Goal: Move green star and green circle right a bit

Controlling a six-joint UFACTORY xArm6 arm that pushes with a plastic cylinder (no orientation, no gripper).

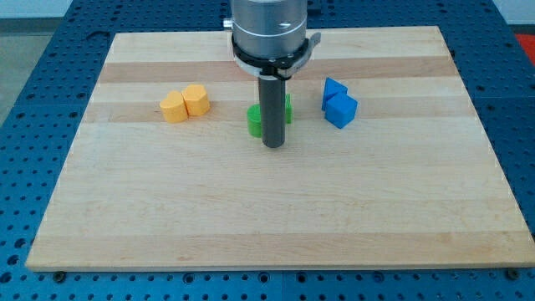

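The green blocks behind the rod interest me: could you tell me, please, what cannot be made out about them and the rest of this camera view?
- Green blocks: the rod covers their middle, so the star's shape cannot be made out, nor whether they touch.
- My tip: it stands at the view's bottom edge of the green blocks; contact cannot be judged.
- Arm: cut off by the view's top edge.
- Blue blocks and yellow blocks: clear enough to name the shapes.

tip (274,145) before 2 blocks (255,122), centre board (251,217)
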